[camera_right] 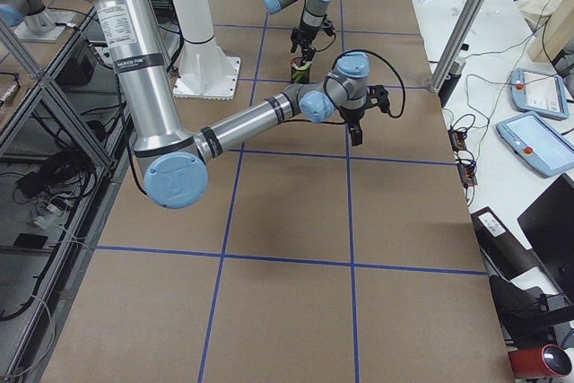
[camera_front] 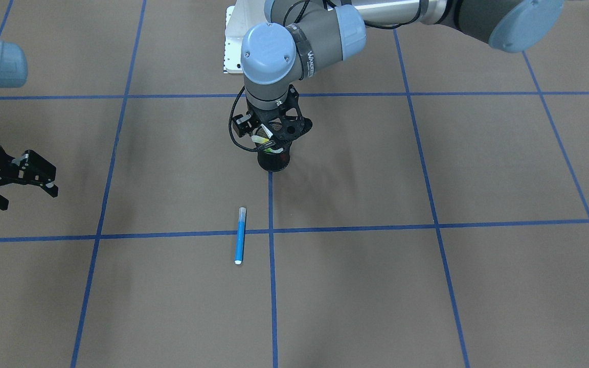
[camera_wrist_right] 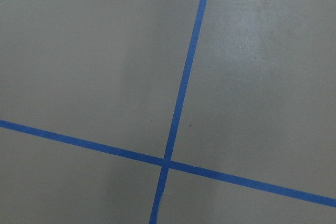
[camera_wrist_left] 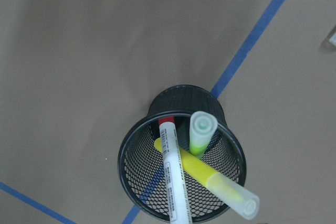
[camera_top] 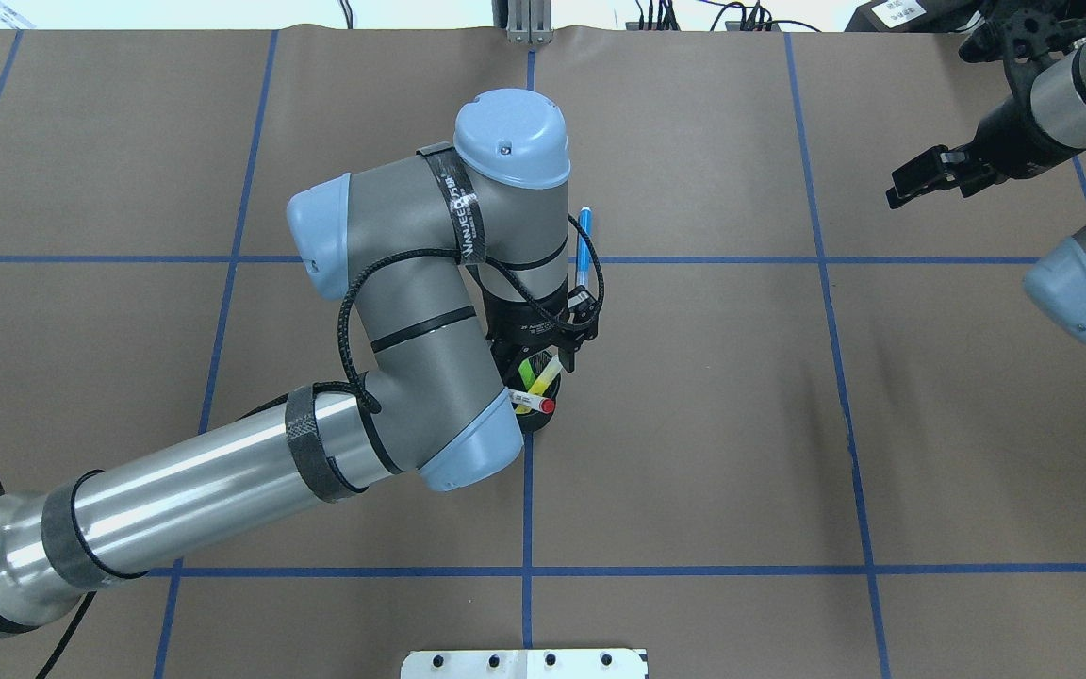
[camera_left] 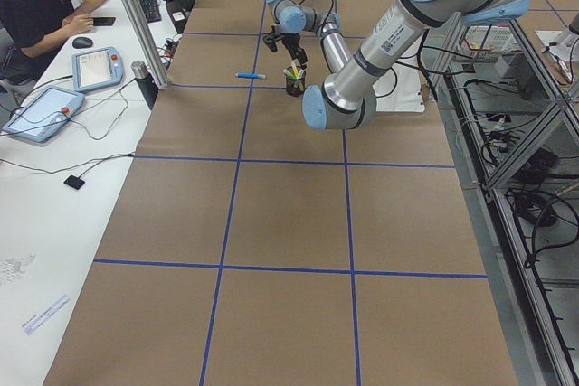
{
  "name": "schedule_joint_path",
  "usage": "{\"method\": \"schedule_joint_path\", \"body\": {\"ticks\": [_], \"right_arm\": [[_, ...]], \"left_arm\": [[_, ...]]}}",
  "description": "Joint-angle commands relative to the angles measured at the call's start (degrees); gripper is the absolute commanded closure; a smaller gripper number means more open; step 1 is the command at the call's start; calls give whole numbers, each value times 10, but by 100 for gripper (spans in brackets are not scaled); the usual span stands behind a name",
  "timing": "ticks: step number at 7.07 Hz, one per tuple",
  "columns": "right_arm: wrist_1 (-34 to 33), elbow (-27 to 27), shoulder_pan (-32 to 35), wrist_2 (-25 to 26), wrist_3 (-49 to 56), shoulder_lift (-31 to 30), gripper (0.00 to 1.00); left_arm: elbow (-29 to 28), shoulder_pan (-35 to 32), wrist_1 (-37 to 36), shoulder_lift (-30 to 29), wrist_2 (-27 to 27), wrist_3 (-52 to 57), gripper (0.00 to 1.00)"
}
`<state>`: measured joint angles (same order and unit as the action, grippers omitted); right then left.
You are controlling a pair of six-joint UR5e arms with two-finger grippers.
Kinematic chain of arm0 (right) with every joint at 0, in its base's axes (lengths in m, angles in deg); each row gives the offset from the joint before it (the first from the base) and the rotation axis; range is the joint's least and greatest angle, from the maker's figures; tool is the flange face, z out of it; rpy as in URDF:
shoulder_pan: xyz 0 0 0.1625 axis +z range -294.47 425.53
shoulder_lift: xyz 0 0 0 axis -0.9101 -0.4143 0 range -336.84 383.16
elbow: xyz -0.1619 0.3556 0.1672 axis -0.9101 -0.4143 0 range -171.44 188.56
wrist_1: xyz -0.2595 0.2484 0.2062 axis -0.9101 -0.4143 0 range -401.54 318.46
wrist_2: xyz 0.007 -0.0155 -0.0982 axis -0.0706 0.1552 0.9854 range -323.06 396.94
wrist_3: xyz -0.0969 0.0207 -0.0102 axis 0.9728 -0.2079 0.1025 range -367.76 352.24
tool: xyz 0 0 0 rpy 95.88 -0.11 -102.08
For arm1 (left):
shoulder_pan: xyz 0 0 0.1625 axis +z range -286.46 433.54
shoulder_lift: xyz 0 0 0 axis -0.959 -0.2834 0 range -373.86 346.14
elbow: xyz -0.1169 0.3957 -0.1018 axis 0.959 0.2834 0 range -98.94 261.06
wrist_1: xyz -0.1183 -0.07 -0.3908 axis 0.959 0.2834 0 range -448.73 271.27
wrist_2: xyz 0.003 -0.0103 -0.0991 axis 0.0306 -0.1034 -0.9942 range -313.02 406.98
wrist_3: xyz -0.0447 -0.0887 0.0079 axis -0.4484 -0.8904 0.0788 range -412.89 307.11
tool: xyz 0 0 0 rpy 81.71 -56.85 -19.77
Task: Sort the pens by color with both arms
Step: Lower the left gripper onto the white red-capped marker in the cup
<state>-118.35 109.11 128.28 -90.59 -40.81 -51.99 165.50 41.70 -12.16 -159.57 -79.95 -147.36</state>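
Three pens lean near-upright in the black mesh cup (camera_wrist_left: 124, 156) at centre frame: white marker with red cap (camera_wrist_left: 173, 182), green marker (camera_wrist_left: 201, 132), yellow marker (camera_wrist_left: 210, 179). The left gripper (camera_front: 275, 134) hangs directly above, parted and empty. The blue marker (camera_front: 241, 235) lies lengthwise below on open brown paper (camera_front: 427, 286). The right gripper (camera_front: 28, 197), spread and empty, sits far left.

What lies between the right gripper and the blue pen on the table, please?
Only bare brown paper crossed by one blue tape line separates the right gripper from the blue pen, as the front-facing view shows.
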Motion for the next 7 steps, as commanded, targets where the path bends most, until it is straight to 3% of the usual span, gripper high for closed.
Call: {"method": "schedule_joint_path", "body": {"ticks": [1, 3, 7], "right_arm": [[0, 0, 0, 0, 0, 1, 1], [0, 0, 0, 1, 0, 2, 1], [1, 0, -2, 1, -12, 3, 1]], "left_arm": [[-1, 0, 12, 4, 0, 8, 17], [1, 0, 15, 4, -1, 8, 24], [50, 0, 16, 34, -9, 10, 23]]}}
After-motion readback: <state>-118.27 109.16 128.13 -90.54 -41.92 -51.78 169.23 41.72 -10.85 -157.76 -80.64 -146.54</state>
